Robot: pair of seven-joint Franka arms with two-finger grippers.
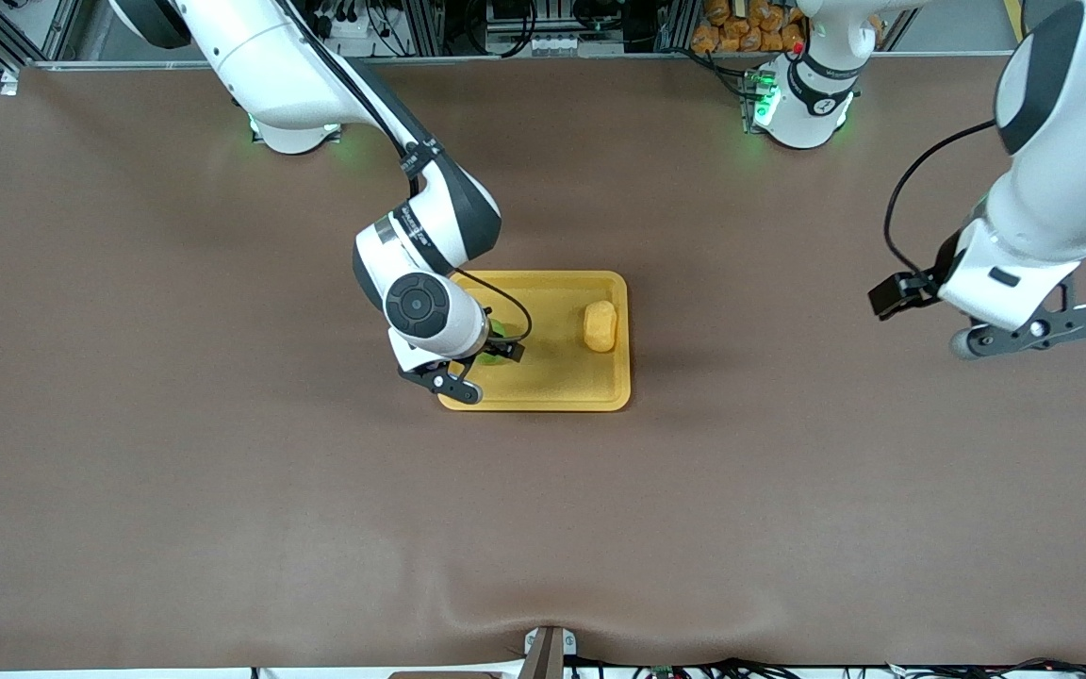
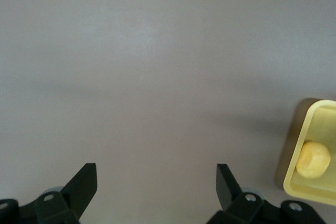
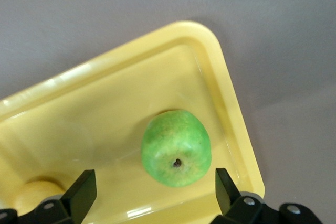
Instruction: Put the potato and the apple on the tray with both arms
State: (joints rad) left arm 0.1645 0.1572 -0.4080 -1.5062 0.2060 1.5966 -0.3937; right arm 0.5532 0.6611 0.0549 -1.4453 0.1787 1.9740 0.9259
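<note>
The yellow tray [image 1: 552, 387] lies at the middle of the table. The potato [image 1: 600, 325] lies in it at the end toward the left arm. The green apple [image 3: 176, 148] lies in the tray near the corner toward the right arm, stem dimple up; in the front view only a sliver of the apple [image 1: 498, 330] shows under the wrist. My right gripper [image 3: 155, 182] is open just above the apple, fingers apart on either side and not touching it; it also shows in the front view [image 1: 482, 368]. My left gripper [image 1: 1038, 330] is open and empty over bare table.
The brown table mat [image 1: 222, 471] spreads around the tray. In the left wrist view the tray's end [image 2: 320, 116] and the potato [image 2: 313, 159] show off to one side, apart from the left gripper [image 2: 156, 184]. Both arm bases stand along the table's back edge.
</note>
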